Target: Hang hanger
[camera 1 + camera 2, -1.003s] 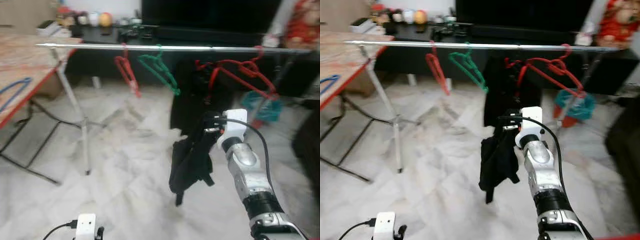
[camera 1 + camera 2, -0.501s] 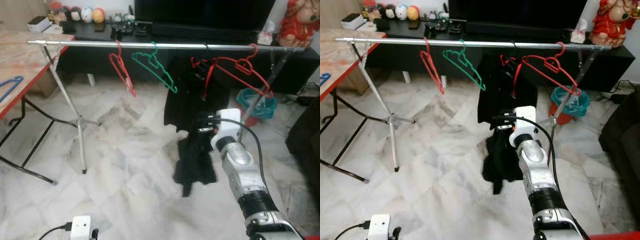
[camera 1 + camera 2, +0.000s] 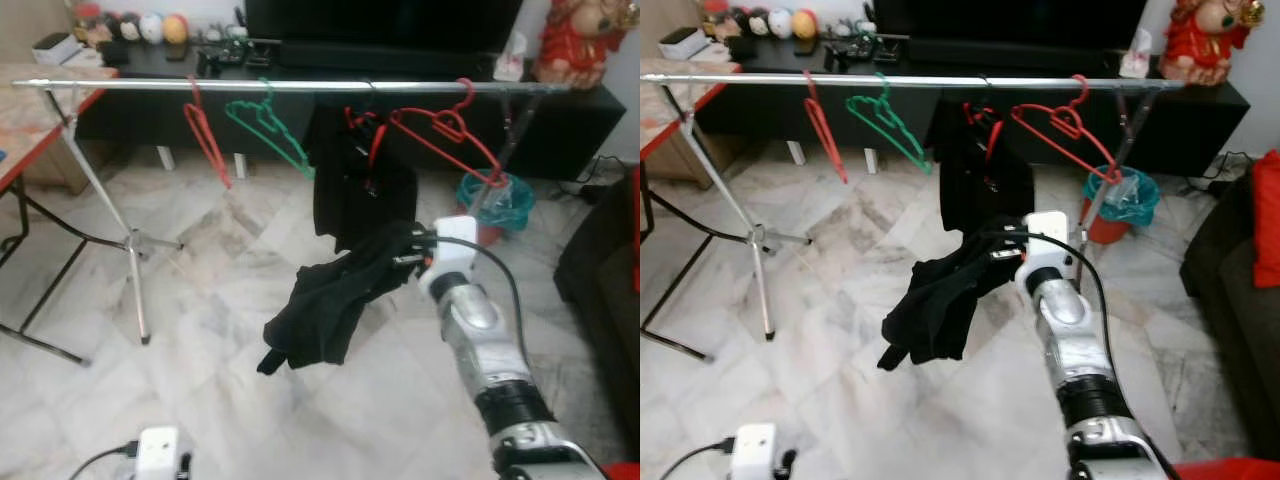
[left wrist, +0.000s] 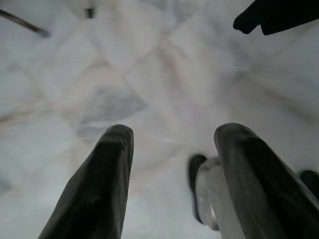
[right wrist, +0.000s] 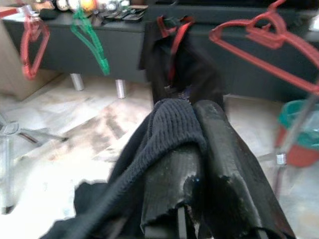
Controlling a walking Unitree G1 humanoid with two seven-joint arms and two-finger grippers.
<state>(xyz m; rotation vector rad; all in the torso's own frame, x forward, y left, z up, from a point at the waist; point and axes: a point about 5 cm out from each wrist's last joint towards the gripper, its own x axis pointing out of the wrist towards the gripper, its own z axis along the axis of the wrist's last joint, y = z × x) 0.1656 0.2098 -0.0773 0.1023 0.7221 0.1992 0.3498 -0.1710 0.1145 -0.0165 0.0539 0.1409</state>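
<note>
A silver clothes rail point(image 3: 300, 87) spans the room ahead. On it hang a red hanger point(image 3: 205, 140), a green hanger point(image 3: 265, 125), a dark hanger carrying a black garment point(image 3: 360, 185) and a bare red hanger point(image 3: 450, 130). My right gripper point(image 3: 405, 255) reaches forward below the rail, shut on a loose black garment point(image 3: 325, 300) that trails out to its left. In the right wrist view the knit cloth point(image 5: 169, 129) drapes over the fingers point(image 5: 229, 164). My left gripper point(image 4: 172, 134) hangs low over the marble floor, open, with nothing between its fingers.
The rack's tripod leg point(image 3: 130, 240) stands at the left, beside a folding table point(image 3: 15, 150). A black TV cabinet point(image 3: 560, 130) runs behind the rail. A teal bin point(image 3: 495, 195) sits by the rack's right leg. A dark sofa point(image 3: 605, 290) lies to the right.
The camera view has shifted to the right. The black garment in my right gripper has swung out to the left and now trails sideways instead of hanging straight down.
</note>
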